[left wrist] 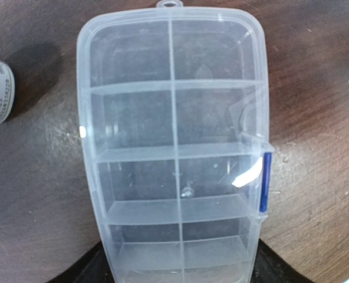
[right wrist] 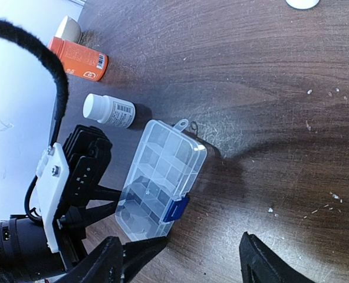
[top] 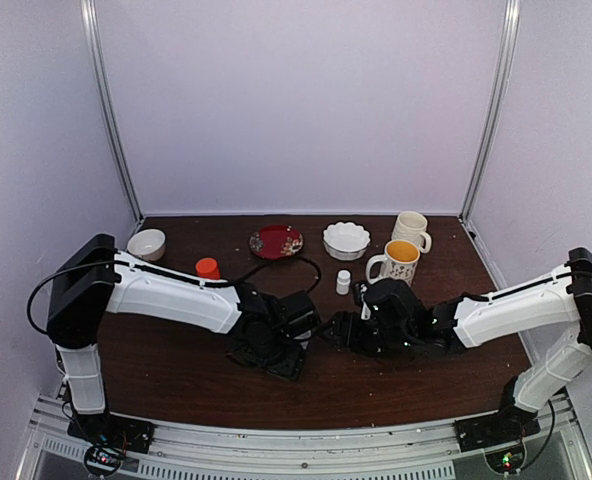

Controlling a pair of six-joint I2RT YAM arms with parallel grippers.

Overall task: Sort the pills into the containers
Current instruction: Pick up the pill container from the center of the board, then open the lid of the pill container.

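Note:
The clear pill box (left wrist: pixel 173 147) lies flat on the dark table with its lid closed and a blue latch (left wrist: pixel 266 180) on its right side. It also shows in the right wrist view (right wrist: pixel 160 180). My left gripper (left wrist: pixel 180 274) has its black fingers (left wrist: pixel 83 272) on either side of the box's near end and is closing on it. One tiny whitish speck (left wrist: pixel 187 191) sits inside a middle cell. Small chips and scuff marks show on the table as specks. My right gripper (right wrist: pixel 186 262) is open and empty, just off the latch side of the box.
A white bottle (right wrist: pixel 109 110) and an orange bottle (right wrist: pixel 79 59) are beyond the box. At the back of the table are two mugs (top: pixel 396 262), a white bowl (top: pixel 346 240), a red plate (top: pixel 276 241), a small bowl (top: pixel 146 244) and another white bottle (top: pixel 343 282).

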